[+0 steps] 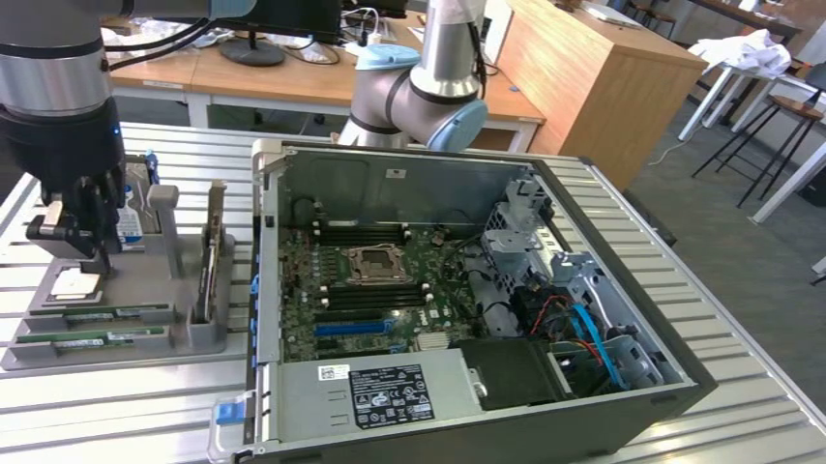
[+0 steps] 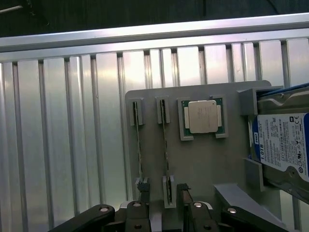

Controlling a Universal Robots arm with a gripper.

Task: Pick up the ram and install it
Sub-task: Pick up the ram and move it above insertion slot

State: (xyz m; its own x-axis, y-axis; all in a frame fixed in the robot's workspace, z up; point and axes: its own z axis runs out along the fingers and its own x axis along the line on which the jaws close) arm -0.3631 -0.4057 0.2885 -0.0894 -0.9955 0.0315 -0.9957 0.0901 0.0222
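The ram (image 1: 101, 314) (image 2: 165, 140) is sitting on edge in a slot of the grey holder tray (image 1: 168, 333) (image 2: 203, 169), the closer of 2 green sticks to the loose processor chip (image 1: 77, 282) (image 2: 203, 117) that is lying in its own square recess. The 2nd ram stick (image 1: 91, 338) (image 2: 138, 145) is resting in the next slot, parallel to the 1st and just beside it, on the side away from the chip.

I am holding my hand (image 1: 75, 253) (image 2: 161, 212) above that tray, released and gripping nothing. My 2 fingers (image 2: 140, 212) are standing spread apart. In the wrist view the ram is lining up with the gap between them, while the 2nd stick is lining up with 1 finger. I am not touching either stick.

Further along the tray, a blue-labelled hard drive (image 1: 130, 220) (image 2: 282, 145) is standing upright in its bracket, and a tall expansion card (image 1: 213, 259) is standing on edge nearer the computer.

The tray is lying on the slatted metal counter (image 1: 116, 420) (image 2: 58, 121), at the exterior view's left. To the exterior view's right of it, an open computer case (image 1: 620, 401) is lying on its side, showing the green motherboard (image 1: 304, 290) with its bare processor socket (image 1: 381, 263) and dark memory slots (image 1: 368, 232) on either side of it. A grey power supply (image 1: 387, 391) with a printed label is sitting along the near edge of the case, and blue cables (image 1: 587, 329) are running through the drive bay.
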